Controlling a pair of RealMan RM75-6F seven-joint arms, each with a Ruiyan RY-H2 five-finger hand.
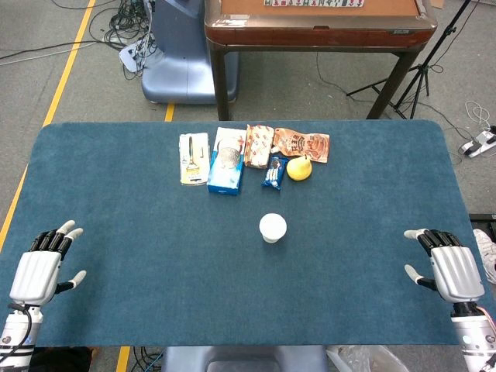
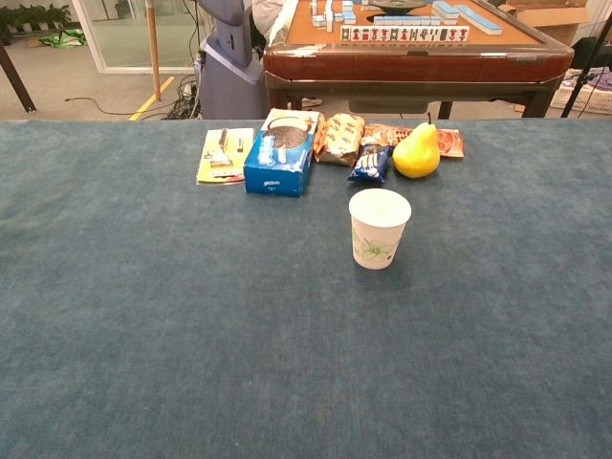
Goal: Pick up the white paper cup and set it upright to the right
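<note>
Tabletop (image 1: 116, 256) covered in blue felt carried every item in the scene; both robot hands hovered above its near edge, one at each corner. The right hand (image 1: 448, 267) hovered palm down with fingers spread apart and held nothing. The left hand (image 1: 43, 267) hovered the same way, fingers apart and empty. Neither hand appeared in the chest view.

The white paper cup with a faint green print (image 2: 379, 228) stood ahead of both hands, near the table's centre line. From the right hand it lay forward and to that hand's left, well apart; from the left hand it lay forward and to the right, farther off. The right hand was therefore judged the nearer one, and it also sat on the side where the cup was to be set.

The cup's long axis ran vertical, mouth upward, so a side approach appeared suitable.

Beyond the cup, a yellow plastic pear (image 2: 417, 151) and a blue rectangular carton (image 2: 277, 164) lay in a row of packets, apart from the cup.
</note>
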